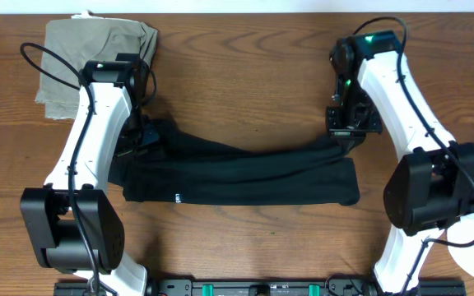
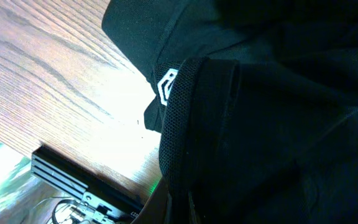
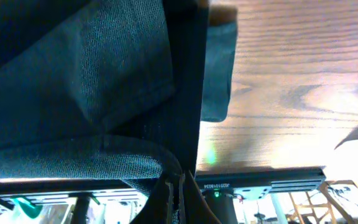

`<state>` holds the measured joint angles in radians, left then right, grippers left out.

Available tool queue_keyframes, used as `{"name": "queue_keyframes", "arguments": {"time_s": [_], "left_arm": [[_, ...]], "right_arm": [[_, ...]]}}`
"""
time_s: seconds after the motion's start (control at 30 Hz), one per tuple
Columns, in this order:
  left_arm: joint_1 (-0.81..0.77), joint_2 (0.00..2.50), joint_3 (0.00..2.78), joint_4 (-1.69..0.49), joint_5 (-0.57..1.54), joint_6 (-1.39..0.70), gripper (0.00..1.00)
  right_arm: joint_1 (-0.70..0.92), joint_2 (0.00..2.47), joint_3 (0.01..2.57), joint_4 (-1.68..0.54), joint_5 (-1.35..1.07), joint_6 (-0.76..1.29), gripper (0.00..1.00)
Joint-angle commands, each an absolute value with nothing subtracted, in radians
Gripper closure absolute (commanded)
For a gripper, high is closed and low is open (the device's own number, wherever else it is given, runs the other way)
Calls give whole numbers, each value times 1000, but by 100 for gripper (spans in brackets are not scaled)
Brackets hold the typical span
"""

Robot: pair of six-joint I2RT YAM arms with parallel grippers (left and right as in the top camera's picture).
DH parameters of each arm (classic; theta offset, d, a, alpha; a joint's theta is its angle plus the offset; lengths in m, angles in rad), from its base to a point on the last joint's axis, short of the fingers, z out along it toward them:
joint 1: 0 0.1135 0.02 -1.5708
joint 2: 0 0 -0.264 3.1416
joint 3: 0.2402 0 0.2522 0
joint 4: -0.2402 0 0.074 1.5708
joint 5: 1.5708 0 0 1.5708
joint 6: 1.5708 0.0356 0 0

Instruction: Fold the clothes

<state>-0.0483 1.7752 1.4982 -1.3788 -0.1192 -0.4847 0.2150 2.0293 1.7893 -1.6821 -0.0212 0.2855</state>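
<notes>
Black garment (image 1: 245, 177) stretched as long band, left to right, across tabletop (image 1: 245, 74) centre. Left gripper (image 1: 144, 136) clenched on its left end; right gripper (image 1: 348, 136) clenched on right end. Small white logo (image 2: 166, 86) near fold. Olive garment (image 1: 93, 62) folded, back-left corner, partly under left arm.

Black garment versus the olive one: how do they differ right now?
The black garment is stretched into a long band mid-table; the olive garment is a compact folded pile at the far left corner. The left gripper and right gripper pinch the black garment's ends; the olive garment is unheld. Both are soft cloth on the table.
</notes>
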Motion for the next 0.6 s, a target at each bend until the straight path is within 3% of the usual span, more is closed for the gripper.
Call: {"name": "queue_keyframes", "arguments": {"time_s": [0.0, 0.3, 0.33, 0.57], "left_arm": [[-44, 1765, 1494, -1382, -142, -464, 93], [-44, 1766, 1494, -1381, -142, -444, 83], [-44, 1766, 1494, -1382, -143, -439, 78], [-44, 1766, 1494, -1381, -143, -438, 77]], "right_arm": [[224, 2003, 1740, -1662, -1, 322, 99], [224, 2001, 1714, -1642, -7, 326, 99], [224, 2001, 1714, -1646, -7, 326, 99], [269, 2001, 1712, -1675, -7, 325, 99]]}}
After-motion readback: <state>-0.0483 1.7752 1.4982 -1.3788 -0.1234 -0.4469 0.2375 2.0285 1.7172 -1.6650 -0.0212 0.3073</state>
